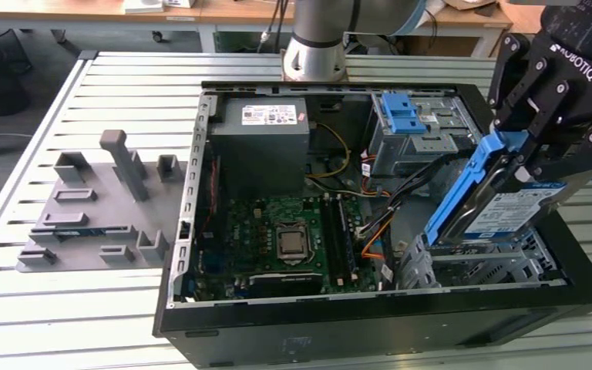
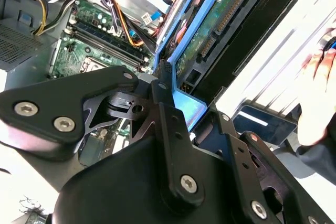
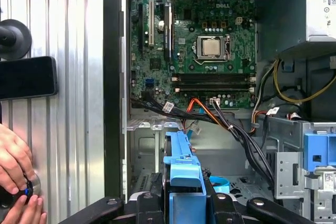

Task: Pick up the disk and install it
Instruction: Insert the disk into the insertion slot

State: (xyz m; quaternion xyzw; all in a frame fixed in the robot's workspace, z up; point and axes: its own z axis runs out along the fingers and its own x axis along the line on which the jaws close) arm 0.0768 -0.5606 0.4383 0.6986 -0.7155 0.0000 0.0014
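Observation:
My gripper (image 1: 530,166) is shut on the disk (image 1: 507,214), a silver-grey drive with a white-and-blue label in a blue carrier frame (image 1: 469,185). It holds the disk tilted on edge, just above the metal drive cage (image 1: 481,266) at the exterior view's right of the open computer case (image 1: 378,316). In the first wrist view the blue carrier (image 3: 181,169) sticks out from between the black fingers (image 3: 147,203) toward the case interior. The second wrist view shows the disk's green circuit board (image 2: 218,22) beyond a finger (image 2: 163,85).
Inside the case lie the motherboard (image 1: 275,231), a grey power-supply box (image 1: 260,139), a blue ridged latch (image 1: 404,116) and loose cables (image 3: 231,124). A grey fixture (image 1: 101,208) sits on the slatted table at the exterior view's left. A person's hand (image 3: 16,169) is beside the case.

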